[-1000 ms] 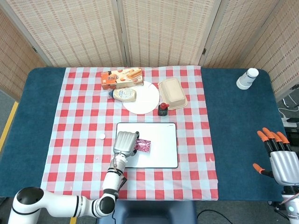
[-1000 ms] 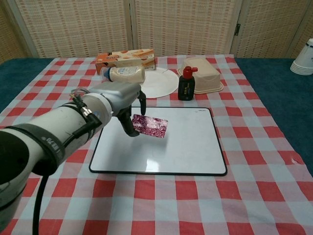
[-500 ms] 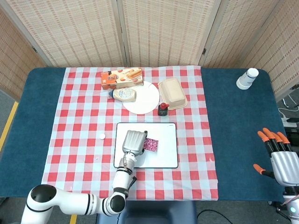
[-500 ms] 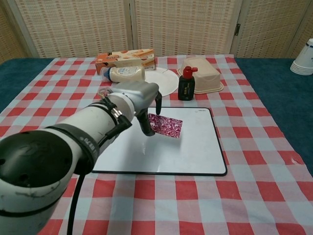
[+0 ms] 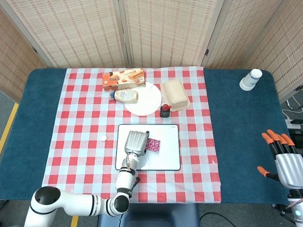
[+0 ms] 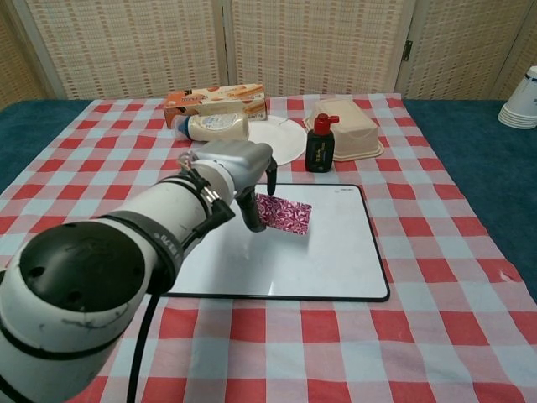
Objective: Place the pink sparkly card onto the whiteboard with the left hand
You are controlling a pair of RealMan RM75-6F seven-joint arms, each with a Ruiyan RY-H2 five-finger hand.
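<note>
Wicker screens behind; worktop in blue cloth with a red-checked tablecloth over the middle. Left hand is over the whiteboard, fingers pinching the pink sparkly card by its left edge; card is tilted, lifted above the board's upper-middle area. Right hand sits off the worktop's right edge, fingers spread, holding nothing.

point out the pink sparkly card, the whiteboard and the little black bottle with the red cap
pink sparkly card [image 6: 285, 213], chest view, middle of its glittery face
whiteboard [image 6: 336, 252], chest view, bare white surface right of the card
black bottle [image 6: 319, 149], chest view, its dark body below the red cap
</note>
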